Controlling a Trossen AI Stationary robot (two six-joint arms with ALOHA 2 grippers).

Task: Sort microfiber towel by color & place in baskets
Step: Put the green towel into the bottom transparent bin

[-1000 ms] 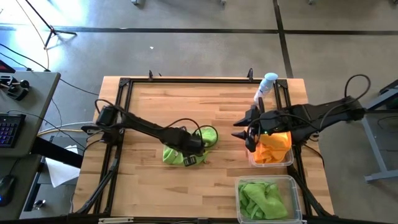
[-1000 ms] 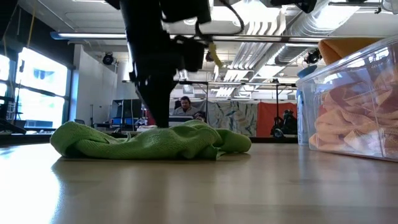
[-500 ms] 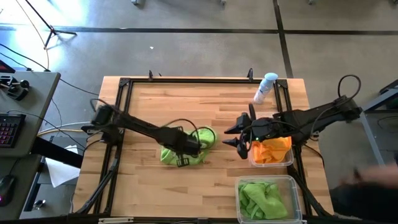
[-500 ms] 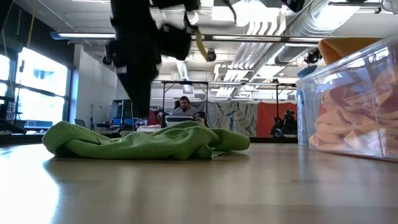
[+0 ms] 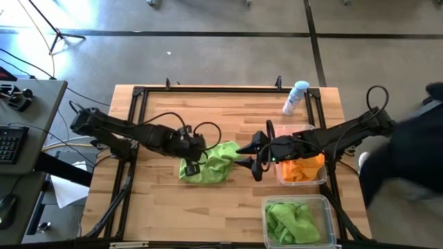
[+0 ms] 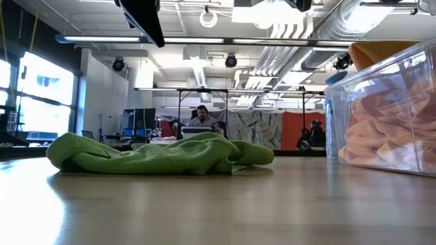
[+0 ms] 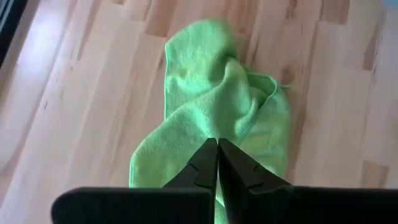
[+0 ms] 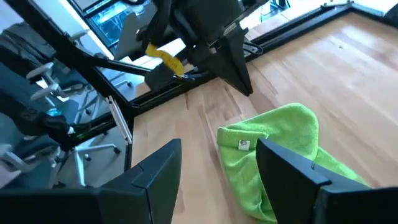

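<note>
A lime green microfiber towel point(image 5: 208, 163) lies crumpled on the wooden table near its middle, also seen in the low view point(image 6: 157, 154). My left gripper point(image 5: 199, 148) hangs shut and holding nothing above the towel's left part, its fingertips point(image 7: 217, 149) over the cloth and well clear of it point(image 6: 155, 34). My right gripper point(image 5: 248, 160) stands open just right of the towel, its fingers pointing at it point(image 8: 217, 155) without touching. At the right, one clear basket point(image 5: 320, 178) holds orange towels and the nearer basket point(image 5: 329, 207) holds green ones.
A white-and-blue spray bottle point(image 5: 295, 97) stands at the far right, behind the orange basket point(image 6: 388, 116). A dark-clothed person point(image 5: 408, 159) is at the table's right edge. Bare wood lies left of and in front of the green towel.
My left gripper has shut with nothing in it, risen off the green towel and drawn back toward the table's left edge. The towel has stayed on the table, nudged a little leftward. My right gripper has gone from over the orange basket toward the towel, staying open.
</note>
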